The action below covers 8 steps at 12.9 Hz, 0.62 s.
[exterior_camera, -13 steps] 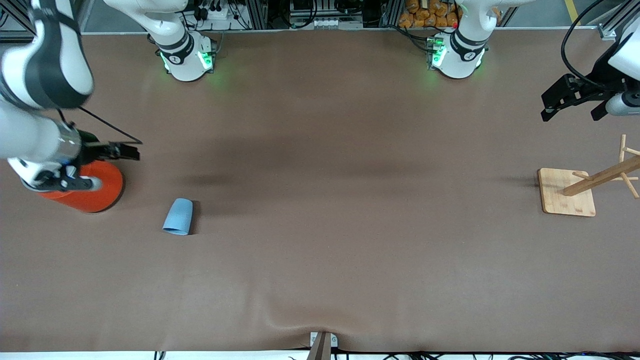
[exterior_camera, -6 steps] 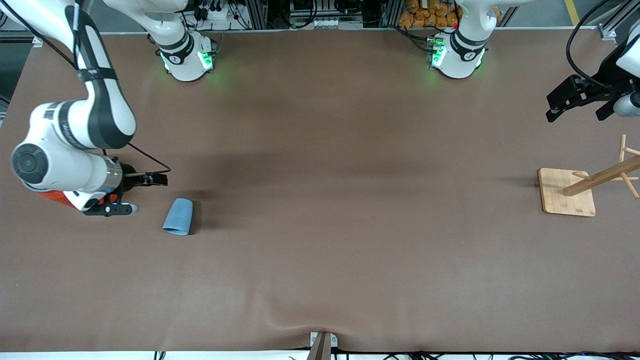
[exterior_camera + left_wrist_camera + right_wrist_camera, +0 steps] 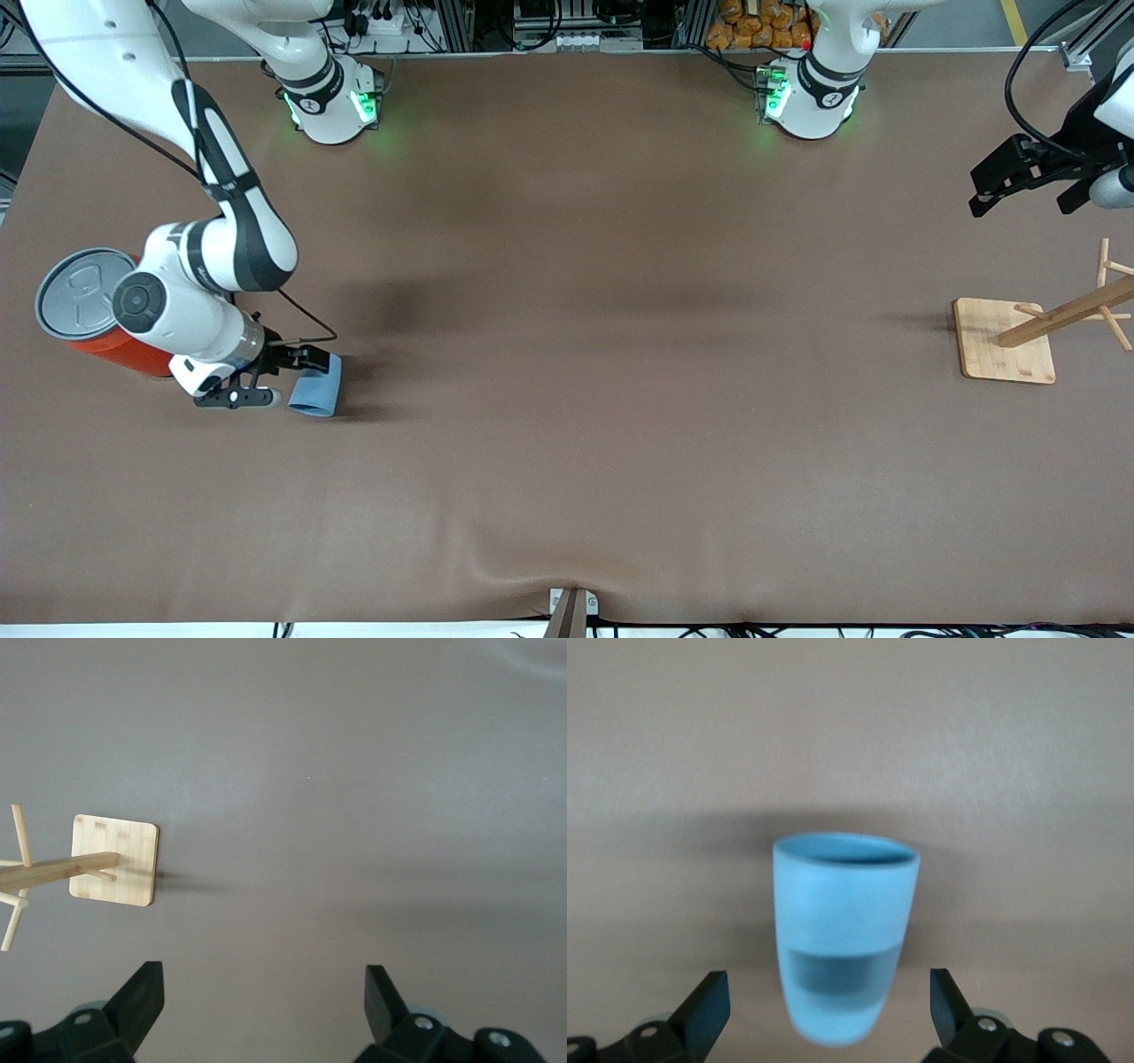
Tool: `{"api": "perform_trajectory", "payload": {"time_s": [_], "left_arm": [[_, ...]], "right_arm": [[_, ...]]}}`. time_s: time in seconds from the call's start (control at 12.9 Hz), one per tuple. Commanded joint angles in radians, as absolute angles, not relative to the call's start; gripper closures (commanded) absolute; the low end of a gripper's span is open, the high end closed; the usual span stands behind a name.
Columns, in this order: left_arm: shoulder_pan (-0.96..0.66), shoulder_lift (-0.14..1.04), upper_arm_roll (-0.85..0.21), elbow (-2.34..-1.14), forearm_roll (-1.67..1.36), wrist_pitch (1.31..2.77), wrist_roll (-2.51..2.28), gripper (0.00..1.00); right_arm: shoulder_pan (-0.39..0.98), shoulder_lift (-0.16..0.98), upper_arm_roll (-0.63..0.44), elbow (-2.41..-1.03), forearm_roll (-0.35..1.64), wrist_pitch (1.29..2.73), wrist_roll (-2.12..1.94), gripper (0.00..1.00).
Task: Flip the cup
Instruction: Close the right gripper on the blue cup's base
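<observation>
The light-blue cup (image 3: 314,396) lies on its side on the brown table mat, its wide open end toward the front camera. My right gripper (image 3: 310,363) is low over the cup's narrow closed end. In the right wrist view the cup (image 3: 846,904) lies below the fingers of my right gripper (image 3: 829,992), which is open and does not touch it. My left gripper (image 3: 1019,197) is open and empty, waiting in the air at the left arm's end of the table; it also shows in the left wrist view (image 3: 264,988).
A big orange can (image 3: 115,350) with a grey pull-tab lid stands beside the cup, toward the right arm's end, partly covered by the right arm. A wooden peg rack on a square base (image 3: 1005,341) stands at the left arm's end, also in the left wrist view (image 3: 115,861).
My right arm has swung from over the orange can down toward the cup, and its open gripper now is above the cup's narrow end. The cup has not moved. The left gripper has barely shifted.
</observation>
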<state>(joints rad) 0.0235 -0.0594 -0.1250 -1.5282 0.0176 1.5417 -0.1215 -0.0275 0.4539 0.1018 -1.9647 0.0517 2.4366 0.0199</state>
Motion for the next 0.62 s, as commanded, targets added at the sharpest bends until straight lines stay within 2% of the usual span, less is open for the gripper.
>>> {"api": "perform_trajectory", "payload": {"time_s": [0.0, 0.31, 0.54], "left_arm": [[0.034, -0.061, -0.132, -1.52, 0.0, 1.528, -0.12, 0.0], [0.037, -0.064, -0.13, -1.52, 0.0, 1.528, -0.118, 0.0], [0.037, -0.068, -0.13, -1.525, 0.0, 1.516, -0.118, 0.0]], "right_arm": [[-0.028, 0.491, 0.1, -1.959, 0.028, 2.517, -0.026, 0.0], [-0.058, 0.546, 0.098, -1.962, 0.0, 2.605, -0.092, 0.0], [-0.066, 0.552, 0.1, -1.991, 0.0, 2.609, -0.095, 0.0]]}}
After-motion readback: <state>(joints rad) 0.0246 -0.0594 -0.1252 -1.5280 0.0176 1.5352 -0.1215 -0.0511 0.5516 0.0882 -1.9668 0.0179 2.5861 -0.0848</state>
